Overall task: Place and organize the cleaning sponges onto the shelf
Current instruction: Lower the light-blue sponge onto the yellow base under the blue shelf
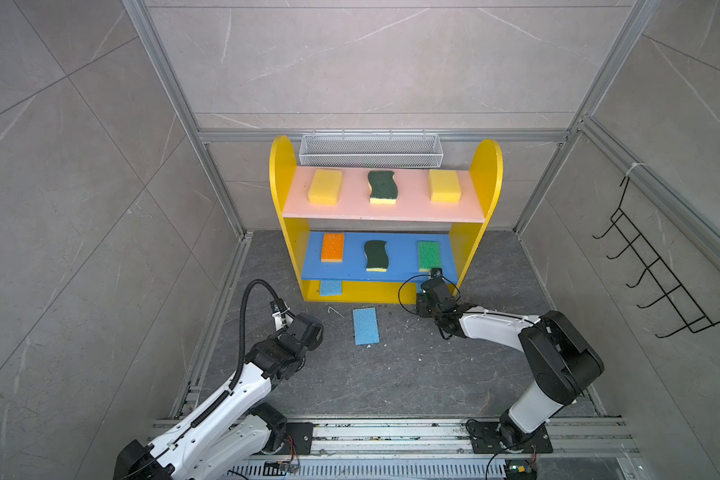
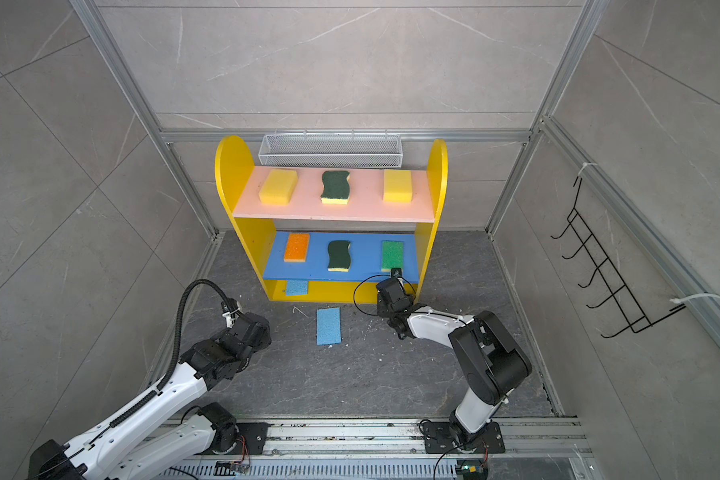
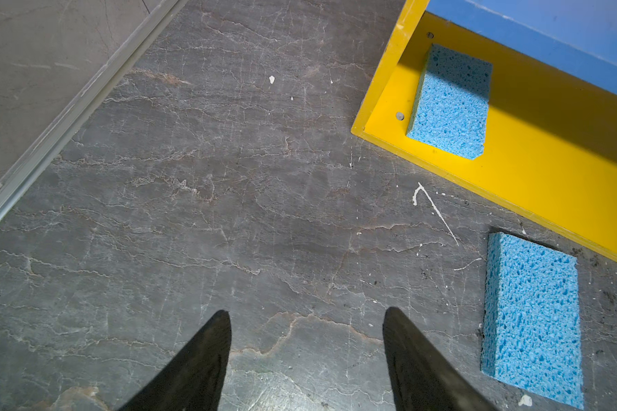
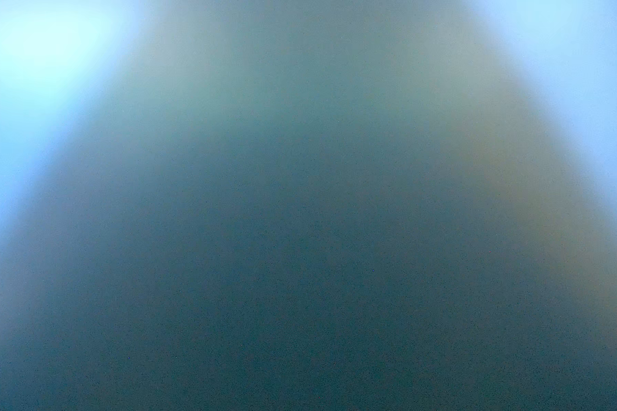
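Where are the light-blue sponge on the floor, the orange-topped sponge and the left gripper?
light-blue sponge on the floor (image 1: 366, 326), in a top view, middle of its top face.
orange-topped sponge (image 1: 332, 246), in a top view, middle of orange face.
left gripper (image 3: 307, 311), left wrist view, midway between open fingertips.

Nine sponges are being counted: two yellow blocks (image 1: 325, 186) (image 1: 444, 185); two dark-green scourers (image 1: 383, 187) (image 1: 376, 256); one orange-topped sponge (image 1: 332, 247); one bright-green-topped sponge (image 1: 429, 256); three light-blue rectangles (image 1: 330, 287) (image 1: 366, 326). One shelf (image 1: 282, 174), one wire basket (image 1: 371, 149) and one hook rack (image 1: 659, 259) are being counted too.
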Motion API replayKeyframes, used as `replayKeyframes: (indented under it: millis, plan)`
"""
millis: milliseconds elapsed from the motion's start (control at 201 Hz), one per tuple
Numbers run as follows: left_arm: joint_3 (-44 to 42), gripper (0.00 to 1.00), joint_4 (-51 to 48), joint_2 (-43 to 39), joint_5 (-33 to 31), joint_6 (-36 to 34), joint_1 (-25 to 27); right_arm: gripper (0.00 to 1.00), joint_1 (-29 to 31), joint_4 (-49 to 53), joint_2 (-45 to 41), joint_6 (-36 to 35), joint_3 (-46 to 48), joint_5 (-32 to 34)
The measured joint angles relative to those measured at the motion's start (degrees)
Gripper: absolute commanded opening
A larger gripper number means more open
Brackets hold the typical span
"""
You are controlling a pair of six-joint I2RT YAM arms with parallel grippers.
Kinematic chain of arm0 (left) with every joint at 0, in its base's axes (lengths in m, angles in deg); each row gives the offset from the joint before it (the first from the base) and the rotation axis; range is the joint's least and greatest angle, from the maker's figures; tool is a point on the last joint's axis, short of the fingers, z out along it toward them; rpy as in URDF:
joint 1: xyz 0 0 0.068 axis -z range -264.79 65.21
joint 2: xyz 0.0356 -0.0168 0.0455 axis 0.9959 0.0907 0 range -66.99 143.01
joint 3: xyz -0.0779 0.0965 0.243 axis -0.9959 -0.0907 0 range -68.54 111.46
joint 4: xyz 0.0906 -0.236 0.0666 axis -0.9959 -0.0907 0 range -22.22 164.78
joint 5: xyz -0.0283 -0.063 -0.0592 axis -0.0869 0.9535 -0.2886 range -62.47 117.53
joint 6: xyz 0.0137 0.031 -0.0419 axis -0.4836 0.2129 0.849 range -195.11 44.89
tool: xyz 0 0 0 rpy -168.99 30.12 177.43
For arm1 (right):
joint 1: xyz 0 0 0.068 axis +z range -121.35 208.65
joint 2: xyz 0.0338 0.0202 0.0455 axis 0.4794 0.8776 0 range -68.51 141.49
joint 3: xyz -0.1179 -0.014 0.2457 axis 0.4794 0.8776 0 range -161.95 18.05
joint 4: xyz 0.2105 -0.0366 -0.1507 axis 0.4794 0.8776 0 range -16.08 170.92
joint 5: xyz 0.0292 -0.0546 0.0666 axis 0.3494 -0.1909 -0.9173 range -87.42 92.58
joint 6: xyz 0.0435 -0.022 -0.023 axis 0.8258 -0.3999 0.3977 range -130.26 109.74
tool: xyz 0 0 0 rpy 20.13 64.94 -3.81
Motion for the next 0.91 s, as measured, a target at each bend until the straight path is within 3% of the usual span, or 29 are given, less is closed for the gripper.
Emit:
replayKeyframes:
  millis: [413, 582, 906]
  plan:
    - [0.0, 0.71, 0.87, 1.29, -0.02, -0.02, 0.0, 0.71, 0.0, -4.17, 2.69, 0.02, -0.98, 0.02]
    - [0.0, 0.71, 1.03, 1.66, -0.02, -0.04, 0.0, 0.8, 0.0, -4.76, 3.23, 0.02, -1.31, 0.11]
    - [0.0, 0.71, 1.03, 1.77, -0.02, -0.04, 0.0, 0.82, 0.0, -4.39, 3.3, 0.02, -1.64, 0.22]
